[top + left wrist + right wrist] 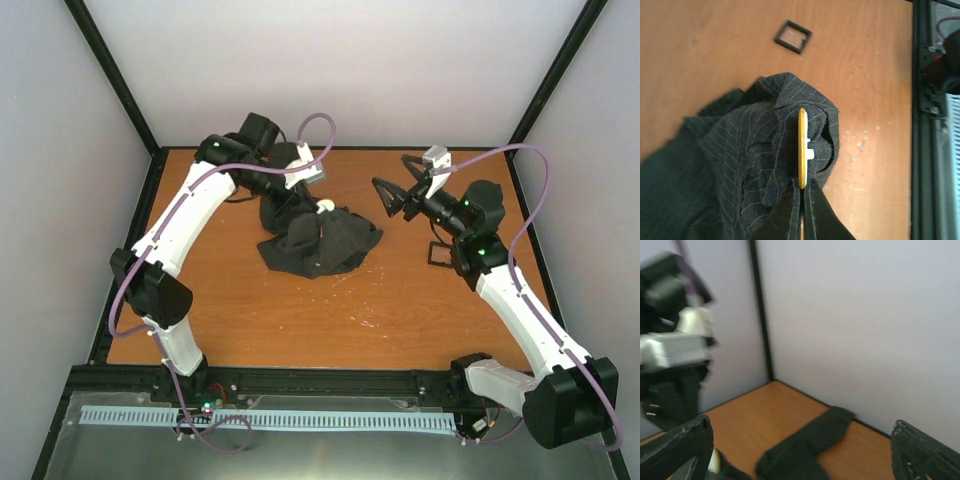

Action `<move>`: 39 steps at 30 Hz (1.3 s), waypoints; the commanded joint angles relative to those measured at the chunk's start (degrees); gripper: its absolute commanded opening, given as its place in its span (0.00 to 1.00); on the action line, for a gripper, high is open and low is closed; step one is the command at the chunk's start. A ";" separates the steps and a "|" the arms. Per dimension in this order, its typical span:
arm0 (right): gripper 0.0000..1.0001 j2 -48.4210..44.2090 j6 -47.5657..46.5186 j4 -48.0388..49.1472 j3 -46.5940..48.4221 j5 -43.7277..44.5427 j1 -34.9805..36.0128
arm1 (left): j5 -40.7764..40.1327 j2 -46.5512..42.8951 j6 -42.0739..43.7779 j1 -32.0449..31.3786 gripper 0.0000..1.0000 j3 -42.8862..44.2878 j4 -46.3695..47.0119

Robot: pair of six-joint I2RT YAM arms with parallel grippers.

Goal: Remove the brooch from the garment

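Observation:
The garment (320, 240) is a dark pinstriped shirt bunched at the table's middle. In the left wrist view my left gripper (802, 187) is shut on the lower end of the brooch (801, 145), a thin golden disc seen edge-on. The brooch lies against a fold of the garment (740, 150), and a small white piece (810, 151) sits beside it at the cloth. From above, my left gripper (320, 200) is at the garment's top edge. My right gripper (388, 198) is open and empty, raised to the right of the garment. In its own view it (800, 455) faces the white walls, with a dark sleeve (810, 445) low in the picture.
A small black square tray (440, 253) lies on the table right of the garment, under the right arm, and also shows in the left wrist view (793, 36). White walls and black frame posts close in the table. The left arm (675, 350) shows blurred in the right wrist view.

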 commanded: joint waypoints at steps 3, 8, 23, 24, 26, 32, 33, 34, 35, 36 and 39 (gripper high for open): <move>0.77 5.02 -6.97 -9.80 5.03 -27.11 0.36 | 5.30 -0.64 1.51 0.10 0.01 -1.95 -4.09; 0.66 10.69 -22.51 -30.63 12.49 -30.20 3.37 | 4.22 -1.21 2.71 -0.46 0.01 -4.49 -4.12; 0.50 20.63 -36.16 -43.99 21.22 -28.00 10.04 | 1.06 -2.96 6.76 -1.95 0.01 -6.85 -4.11; 0.50 20.91 -36.51 -44.10 21.55 -27.90 10.21 | 1.20 -3.17 7.08 -2.01 0.01 -6.97 -4.13; 0.50 21.45 -36.96 -44.14 22.20 -27.83 10.69 | 1.10 -3.35 7.38 -2.15 0.01 -6.78 -4.12; 0.26 23.56 -37.44 -46.39 24.46 -28.23 11.15 | -0.03 -3.34 7.37 -2.19 0.01 -6.47 -4.08; 0.24 23.68 -37.33 -46.49 24.49 -28.17 11.26 | -0.01 -3.38 7.42 -2.19 0.01 -6.39 -4.12; 0.22 23.72 -37.30 -46.66 24.42 -28.08 11.30 | -0.01 -3.50 7.45 -2.19 0.01 -6.41 -4.15; 0.20 23.81 -37.29 -46.68 24.29 -27.94 11.34 | 0.00 -3.47 7.42 -2.19 0.01 -6.30 -4.14; 0.19 23.87 -37.28 -46.78 24.27 -27.78 11.36 | -0.01 -3.51 7.52 -2.19 0.01 -6.26 -4.13; 0.13 24.08 -37.26 -47.00 24.38 -26.98 11.51 | -0.02 -3.51 7.60 -2.18 0.01 -5.80 -4.15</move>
